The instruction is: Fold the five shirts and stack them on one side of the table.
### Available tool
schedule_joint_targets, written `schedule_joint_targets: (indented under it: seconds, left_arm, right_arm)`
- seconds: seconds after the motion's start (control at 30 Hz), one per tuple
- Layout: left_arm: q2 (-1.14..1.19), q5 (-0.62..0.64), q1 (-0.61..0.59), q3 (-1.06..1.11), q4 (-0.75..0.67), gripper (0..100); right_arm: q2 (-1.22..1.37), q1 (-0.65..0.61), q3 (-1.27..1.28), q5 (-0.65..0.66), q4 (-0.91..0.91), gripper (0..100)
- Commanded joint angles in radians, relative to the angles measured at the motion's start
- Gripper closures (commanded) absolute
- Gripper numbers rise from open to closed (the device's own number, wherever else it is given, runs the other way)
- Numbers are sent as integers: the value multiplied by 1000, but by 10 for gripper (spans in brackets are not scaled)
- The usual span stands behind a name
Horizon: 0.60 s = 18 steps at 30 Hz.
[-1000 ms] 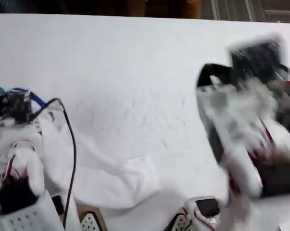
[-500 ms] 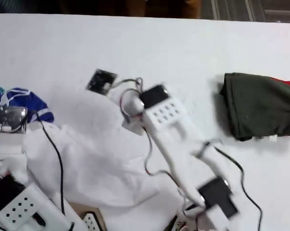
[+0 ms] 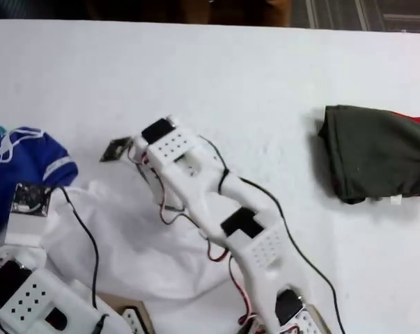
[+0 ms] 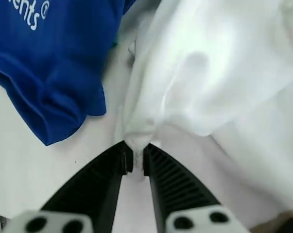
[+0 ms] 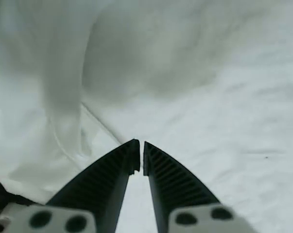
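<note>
White shirt [image 3: 147, 243] crumpled at counter front-left. Left end effector [image 4: 135, 158] pinches its edge beside blue shirt [image 3: 21, 163]. Right end effector [image 5: 139, 158] pressed together, tips at shirt's rear edge.

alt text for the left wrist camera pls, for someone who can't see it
The left gripper is shut on a fold of a crumpled white shirt lying on the white table. A blue shirt with white print lies beside the white one.
</note>
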Motion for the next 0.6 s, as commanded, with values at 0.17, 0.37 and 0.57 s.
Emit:
schedule_joint_targets:
  seconds: [0.17,0.37,0.57]
  left_arm:
    - [-3,132,-66,-117,-3,975]
    - [2,0,-152,-194,74,975]
    - [2,-114,-241,-194,75,975]
  right_arm:
    - [-97,-5,-158,5,58,978]
    - [-150,-131,-64,2,59,978]
    - [-140,-234,-48,2,58,978]
